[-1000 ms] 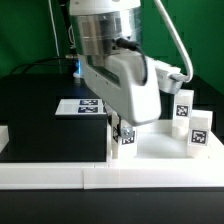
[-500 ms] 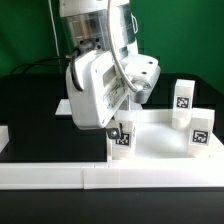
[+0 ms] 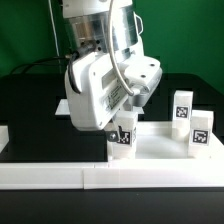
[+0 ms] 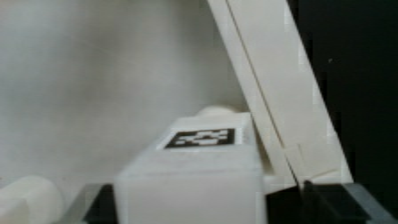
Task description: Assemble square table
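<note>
The white plastic square slab (image 3: 160, 145) of the table lies flat on the black matte bench (image 3: 40, 110), its smooth upper face bounded by a low raised lip and its near edge pressed close behind the long low white border rail (image 3: 110, 176) that runs along the bench front. At the slab's near corner toward the exterior view's left stands a short white blocky leg (image 3: 124, 138) carrying a black-and-white square tag on its face; it sits on the slab's corner, upright. Two more short white tagged legs (image 3: 192, 122) stand on the slab's far side toward the exterior view's right, one just behind the other, both upright and well apart from the corner leg. The arm's glossy white moulded wrist housing hangs directly above the corner leg, with the gripper (image 3: 122, 124) lowered around its sides. In the wrist view the leg's flat top and its tag (image 4: 205, 139) fill the near field, with the slab's straight lip (image 4: 267, 90) slanting past beside it; the dark finger tips show at the bottom on either side of the leg, opening to release it.
</note>
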Robot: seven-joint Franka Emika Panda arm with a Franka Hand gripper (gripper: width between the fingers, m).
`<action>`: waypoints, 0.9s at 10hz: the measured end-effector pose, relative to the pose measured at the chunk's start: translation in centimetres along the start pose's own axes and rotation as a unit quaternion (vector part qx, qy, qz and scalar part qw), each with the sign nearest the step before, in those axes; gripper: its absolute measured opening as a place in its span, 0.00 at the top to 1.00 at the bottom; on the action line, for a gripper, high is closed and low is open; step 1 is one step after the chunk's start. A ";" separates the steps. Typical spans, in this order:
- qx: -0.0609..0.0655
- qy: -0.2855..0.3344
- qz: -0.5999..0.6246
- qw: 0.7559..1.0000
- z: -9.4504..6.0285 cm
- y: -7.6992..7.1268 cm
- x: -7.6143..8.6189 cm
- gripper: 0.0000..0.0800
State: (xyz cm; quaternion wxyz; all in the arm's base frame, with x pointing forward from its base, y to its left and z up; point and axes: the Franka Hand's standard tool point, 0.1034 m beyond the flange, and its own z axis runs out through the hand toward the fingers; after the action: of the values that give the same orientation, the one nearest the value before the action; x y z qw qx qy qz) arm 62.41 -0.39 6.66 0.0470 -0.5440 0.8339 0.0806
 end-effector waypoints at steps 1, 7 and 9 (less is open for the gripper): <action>0.001 -0.001 -0.001 1.000 -0.1 0.0 -0.2 0.34; 0.024 -0.036 -0.020 0.999 -7.1 1.4 -3.2 0.19; 0.022 -0.035 -0.019 0.999 -6.8 1.4 -3.1 0.19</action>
State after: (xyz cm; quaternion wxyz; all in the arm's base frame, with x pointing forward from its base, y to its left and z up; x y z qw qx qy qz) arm 62.41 1.71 13.97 0.0894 -0.5558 0.8226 0.0804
